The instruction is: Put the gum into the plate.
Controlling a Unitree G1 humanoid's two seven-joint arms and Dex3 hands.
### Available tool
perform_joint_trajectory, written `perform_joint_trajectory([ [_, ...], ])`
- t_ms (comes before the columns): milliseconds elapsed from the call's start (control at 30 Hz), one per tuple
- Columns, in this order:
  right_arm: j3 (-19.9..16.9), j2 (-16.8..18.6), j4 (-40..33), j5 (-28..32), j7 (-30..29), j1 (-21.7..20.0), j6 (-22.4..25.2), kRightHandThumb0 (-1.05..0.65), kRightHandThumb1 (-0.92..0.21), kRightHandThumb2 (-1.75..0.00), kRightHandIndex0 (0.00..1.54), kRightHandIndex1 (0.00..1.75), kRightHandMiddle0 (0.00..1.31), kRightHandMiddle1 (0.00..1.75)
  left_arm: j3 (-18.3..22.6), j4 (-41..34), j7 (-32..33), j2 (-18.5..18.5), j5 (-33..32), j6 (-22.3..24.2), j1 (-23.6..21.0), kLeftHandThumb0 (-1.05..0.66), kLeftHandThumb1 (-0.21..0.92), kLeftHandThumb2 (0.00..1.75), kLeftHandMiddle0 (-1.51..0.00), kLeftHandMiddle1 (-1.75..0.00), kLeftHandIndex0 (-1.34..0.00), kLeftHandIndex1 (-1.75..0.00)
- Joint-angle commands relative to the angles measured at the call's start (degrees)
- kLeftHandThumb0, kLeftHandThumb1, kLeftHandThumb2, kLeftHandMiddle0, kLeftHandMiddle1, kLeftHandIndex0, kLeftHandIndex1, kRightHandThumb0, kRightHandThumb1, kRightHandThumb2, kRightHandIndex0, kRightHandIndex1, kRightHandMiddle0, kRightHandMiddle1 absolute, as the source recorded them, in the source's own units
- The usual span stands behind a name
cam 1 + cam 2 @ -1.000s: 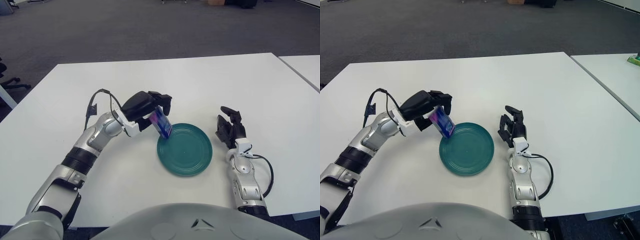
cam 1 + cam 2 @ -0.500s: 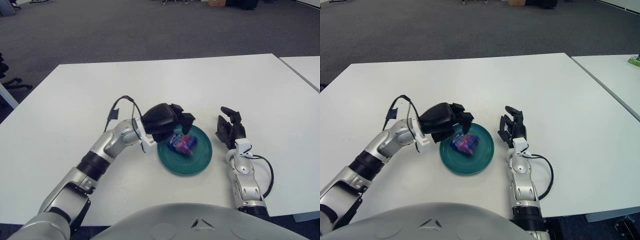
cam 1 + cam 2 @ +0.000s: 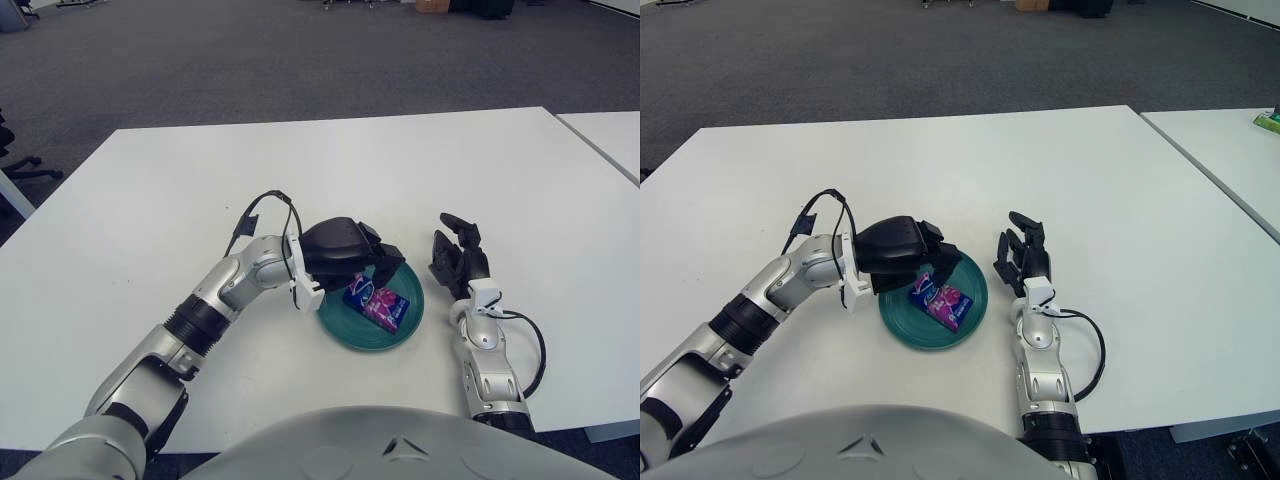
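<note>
Left eye view: scene listed from left to right.
Surface (image 3: pixel 150 200): white, carrying the plate; both arms reach over it.
Left hand (image 3: pixel 345 258): over the left half of the plate, dark fingers (image 3: pixel 388 262) curved loosely above the gum. No finger can be seen pressing the pack, so the hand reads as released and holding nothing.
Plate (image 3: pixel 345 328): teal, round, flat on the surface between the two hands.
Gum (image 3: pixel 377 303): purple and blue pack lying inside the plate, near its centre, just below the left fingertips.
Right hand (image 3: pixel 455 262): idle, showing just right of the plate, fingers spread and holding nothing.
Task status: judged essentially done, since the gum lies within the rim; only the withdrawal is left.
Step in hand: clear the left hand from the plate without disturbing the pack.
Procedure 1: spread the fingers fully before moving, so no fingertip drags the wrapper.
Procedure 2: lift straight up first, then retract to the left; a sideways pull at this height could sweep the gum toward the rim.
Procedure 3: keep the wrist clear of the near left rim, as contact there could tilt or slide the plate.
Procedure 4: leave the right hand where it is; it is not needed.
Check: gum flat inside the rim, plate unmoved.
</note>
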Motion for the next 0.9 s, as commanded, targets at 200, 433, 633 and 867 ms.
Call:
perform_joint_trajectory([
  [200, 0.2, 0.6, 5.1, -0.6, -0.5, 3.8, 3.9, -0.62, -0.92, -0.74, 0.48, 0.01, 0.0, 0.81, 0.1, 0.8, -2.0, -0.6, 0.1, 2.0, -1.5, 0.0, 0.14, 1.49, -0.75, -1.64, -0.56, -1.75],
  [433, 0.1, 0.2, 5.4, -1.2, -0.8, 3.8, 3.7, -0.66, -0.92, -0.75, 0.43, 0.0, 0.0, 0.82, 1.7, 1.8, 1.3, -1.5, 0.9, 2.7, -1.0, -0.01, 0.26, 1.37, -0.66, -1.73, -0.45, -1.69],
  [633, 0.6, -0.8, 5.9, -1.8, -0.3, 3.9, 2.5, -0.69, -0.92, -0.76, 0.44, 0.01, 0.0, 0.86, 3.0, 0.1, 2.1, -1.1, 2.9, 5.2, -0.6, -0.49, 0.81, 0.57, -0.3, -1.36, -0.16, -1.55],
  [867, 0.0, 0.4, 6.5, 1.0, 1.3, 3.1, 2.2, -0.66, -0.92, -0.73, 0.53, 0.05, 0.01, 0.91, 9.0, -1.2, 0.9, -3.6, -5.4, 15.4, 2.0, -0.92, 0.91, 0.46, -0.16, -0.44, -0.01, -0.88],
])
